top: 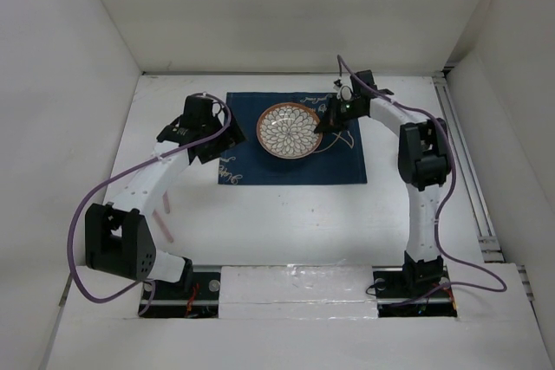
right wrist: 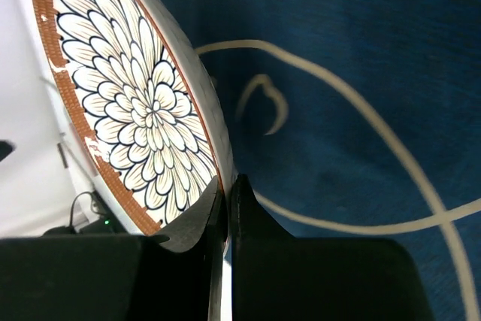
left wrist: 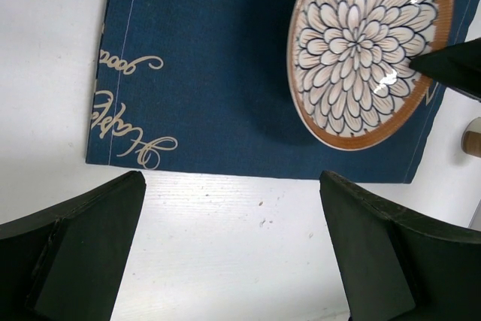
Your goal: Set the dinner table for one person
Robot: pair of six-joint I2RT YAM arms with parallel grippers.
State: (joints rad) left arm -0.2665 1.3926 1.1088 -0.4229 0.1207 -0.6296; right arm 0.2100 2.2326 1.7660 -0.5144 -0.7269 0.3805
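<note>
Clamping the right rim of the floral plate, the right gripper was the nearer arm. The plate was over the navy placemat on the dinner table, face up, round, with no long axis; it was held tilted just above the mat. The left gripper hovered left of it, jaws apart.

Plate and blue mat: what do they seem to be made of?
The plate looks like glazed ceramic: bright highlights glint on its painted petals. The placemat looks like matte cloth, with a stitched hem line along one side; the fibre cannot be told.
</note>
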